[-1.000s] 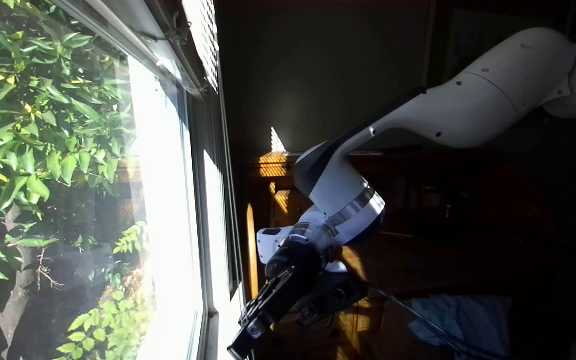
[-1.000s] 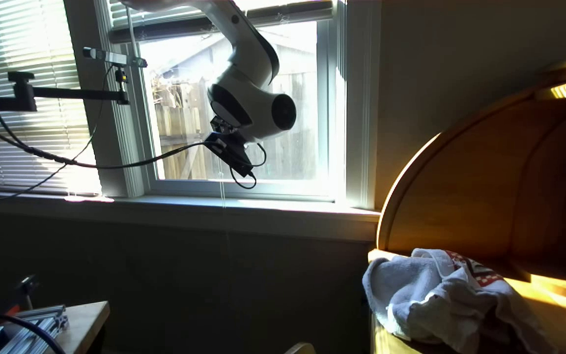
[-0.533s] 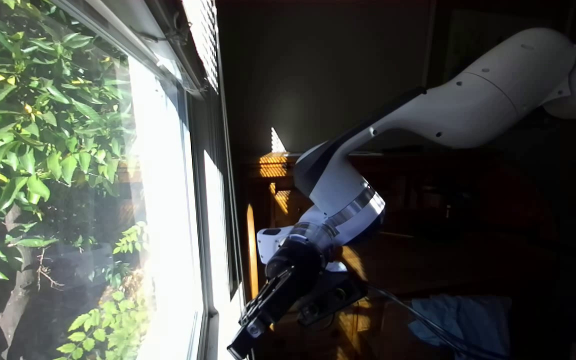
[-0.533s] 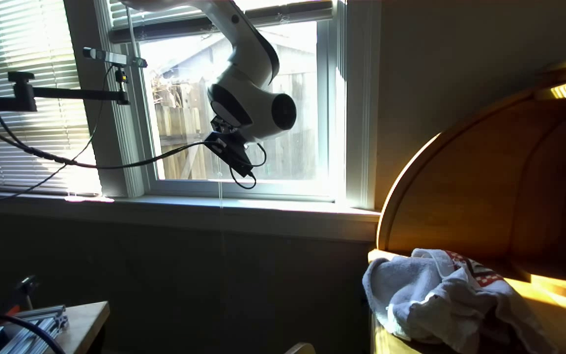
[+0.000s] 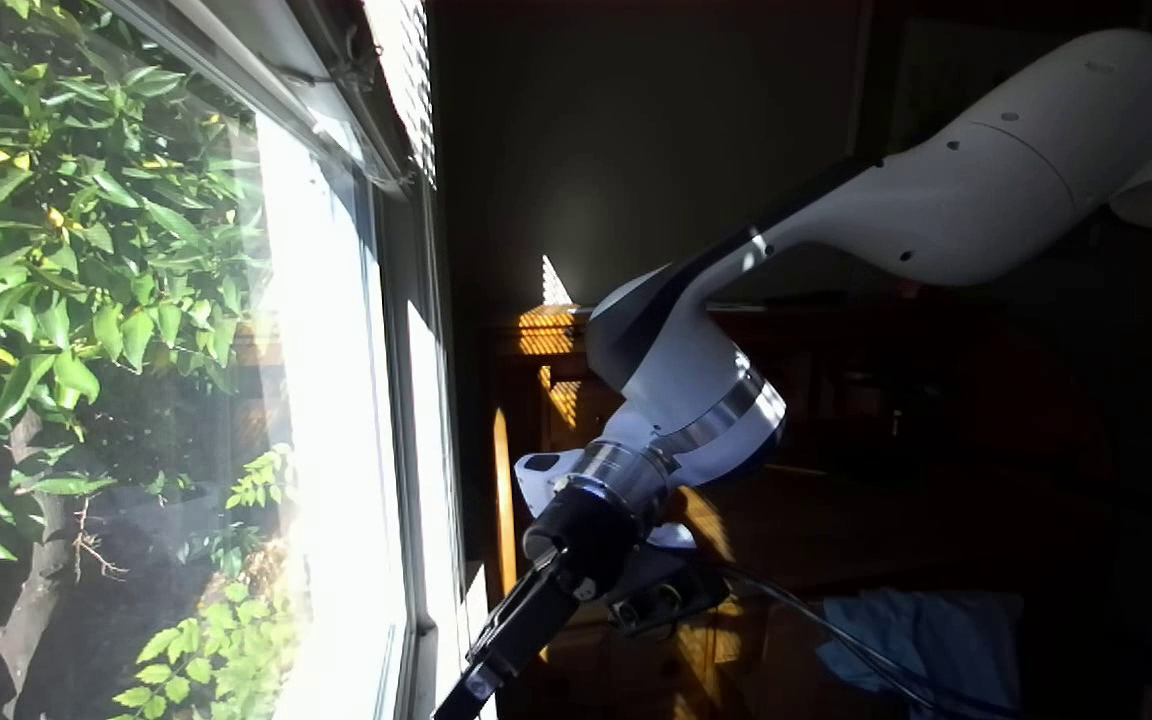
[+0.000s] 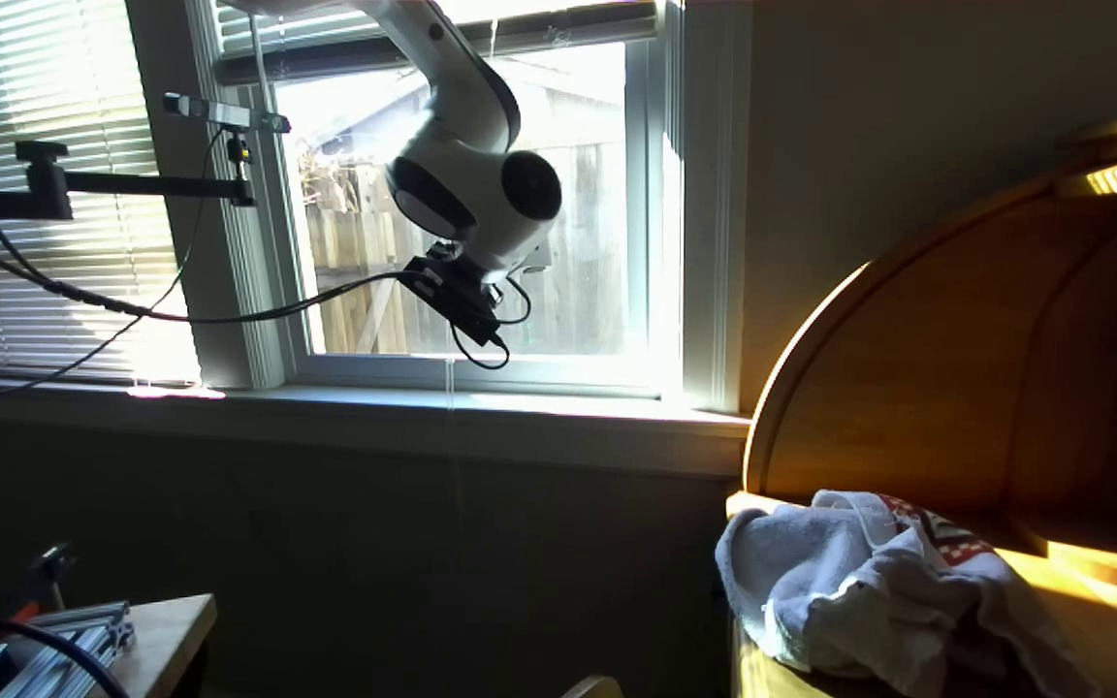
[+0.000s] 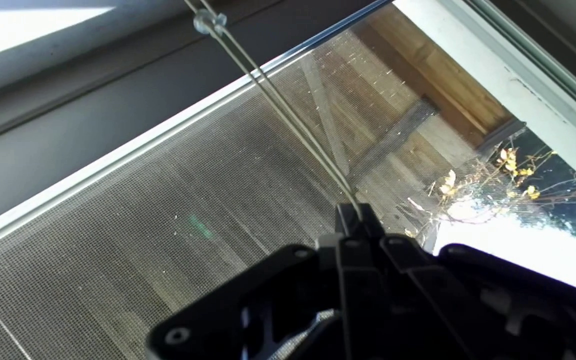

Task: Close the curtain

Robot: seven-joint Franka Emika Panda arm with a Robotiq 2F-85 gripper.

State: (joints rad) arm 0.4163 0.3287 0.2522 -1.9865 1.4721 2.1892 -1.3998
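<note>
Blind (image 6: 306, 31): White venetian slats hang gathered high at the upper centre of the frame in an exterior view, leaving most of the window (image 6: 597, 252) uncovered; the closing appears still to be done.
Pull cord (image 7: 335, 175): Two pale strands run straight from the upper left of the wrist view, past a clear bead (image 7: 209, 21), to its lower centre.
Gripper (image 7: 358, 217): The jaws are drawn together with the pull cord pinched between the tips, presumably because a tug on it would free the blind to drop.
Robot arm (image 5: 976, 200): White links slant in from the upper right of an exterior view, likely posed to keep the pull cord tight.
Shift at the window: Against half a second earlier, the upper links sit higher and farther right in that view, the gripper lower and farther left; the blind's bottom edge is unmoved.
Neighbouring blind (image 6: 64, 252): It hangs lowered at the left of an exterior view.
Wooden desk (image 6: 946, 368): It bears a crumpled towel (image 6: 878, 591) at lower right.
</note>
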